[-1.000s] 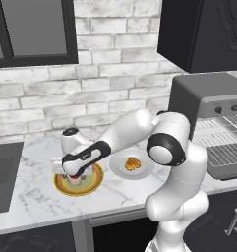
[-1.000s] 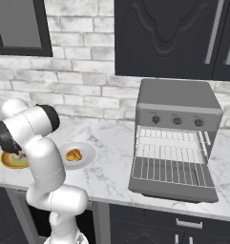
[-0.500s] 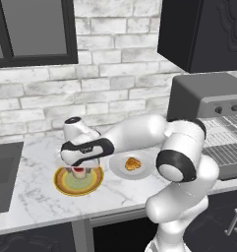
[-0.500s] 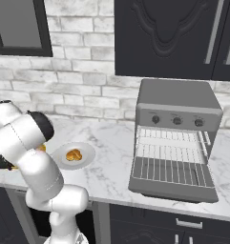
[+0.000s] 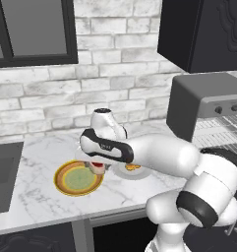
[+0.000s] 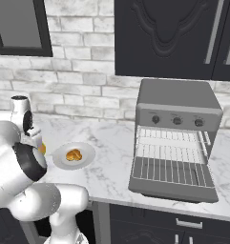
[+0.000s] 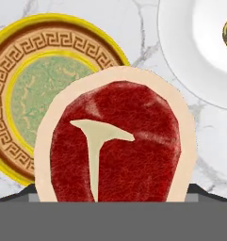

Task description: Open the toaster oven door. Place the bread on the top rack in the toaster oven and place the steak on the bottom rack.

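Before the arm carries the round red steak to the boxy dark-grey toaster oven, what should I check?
1. Grip: the gripper has its fingertips either side of the red steak. Ok.
2. Clearance above the yellow-rimmed patterned plate: the steak hangs over its edge; height cannot tell.
3. The flat grey toaster oven door is folded down. Ok.
4. The silver wire bottom rack is bare. Ok.
5. The golden-brown bread sits on the white plate, towards the oven from the gripper; keep above it. Ok.
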### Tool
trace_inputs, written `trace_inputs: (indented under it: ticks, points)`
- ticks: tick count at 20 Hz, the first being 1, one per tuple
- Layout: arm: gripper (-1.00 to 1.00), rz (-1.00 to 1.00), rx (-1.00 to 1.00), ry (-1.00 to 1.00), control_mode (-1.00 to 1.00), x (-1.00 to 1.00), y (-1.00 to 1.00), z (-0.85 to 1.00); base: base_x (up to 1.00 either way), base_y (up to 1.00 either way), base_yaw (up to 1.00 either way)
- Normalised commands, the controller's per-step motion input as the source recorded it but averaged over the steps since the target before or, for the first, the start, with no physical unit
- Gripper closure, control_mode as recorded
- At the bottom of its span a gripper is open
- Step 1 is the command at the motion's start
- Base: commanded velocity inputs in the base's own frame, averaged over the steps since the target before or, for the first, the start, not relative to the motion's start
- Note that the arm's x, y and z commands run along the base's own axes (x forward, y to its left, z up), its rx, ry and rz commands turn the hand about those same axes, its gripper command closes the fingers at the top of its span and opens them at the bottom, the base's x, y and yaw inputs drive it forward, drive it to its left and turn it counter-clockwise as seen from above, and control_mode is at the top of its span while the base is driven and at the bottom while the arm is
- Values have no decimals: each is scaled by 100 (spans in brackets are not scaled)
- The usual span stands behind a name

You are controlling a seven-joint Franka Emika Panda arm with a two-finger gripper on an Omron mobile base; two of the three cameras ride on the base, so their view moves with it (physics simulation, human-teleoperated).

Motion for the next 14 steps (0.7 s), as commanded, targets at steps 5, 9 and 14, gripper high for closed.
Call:
trace_inputs:
  ticks: [5,9,14]
  points:
    - [100,0,4,0,-100,-29,-62,39,0,0,0]
    - [100,0,0,0,-100,-13,-60,37,0,0,0]
    - [100,0,0,0,-100,-6,-57,37,0,0,0]
